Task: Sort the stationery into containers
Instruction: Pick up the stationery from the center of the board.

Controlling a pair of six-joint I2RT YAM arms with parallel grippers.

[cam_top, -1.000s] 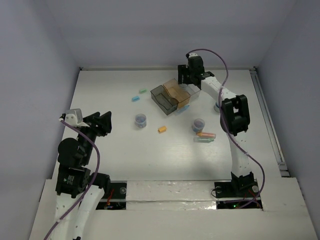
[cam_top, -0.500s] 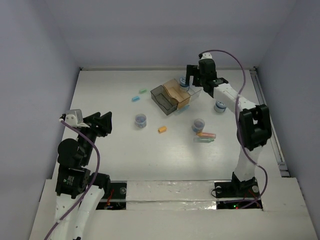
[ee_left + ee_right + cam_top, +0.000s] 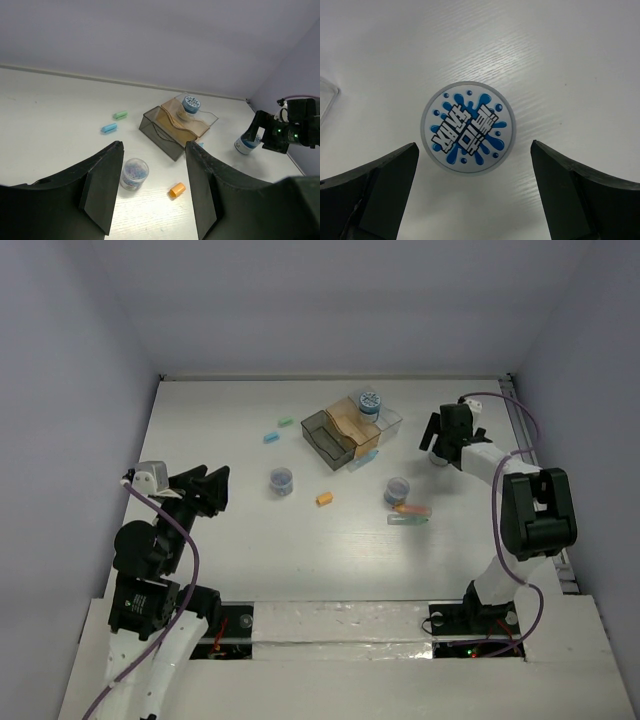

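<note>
Directly below right tool (image 3: 472, 169): blue-splash roll (image 3: 468, 134) flat on table (image 3: 570, 60), centred between wide-open jaws, untouched. Left tool (image 3: 154, 147) parted, empty.

the surface (image 3: 560, 55) is white and matt, with a fine streaked grain. the roll (image 3: 468, 127) has a smooth printed top with a plain grey rim. the right fingers (image 3: 375, 192) and left fingers (image 3: 102, 185) look like dark matt plastic. the grey box (image 3: 159, 137), tan box (image 3: 176, 119) and clear box (image 3: 207, 118) are glossy see-through plastic. the jar (image 3: 134, 173) is clear plastic. the orange stick (image 3: 176, 190) looks matt.
</note>
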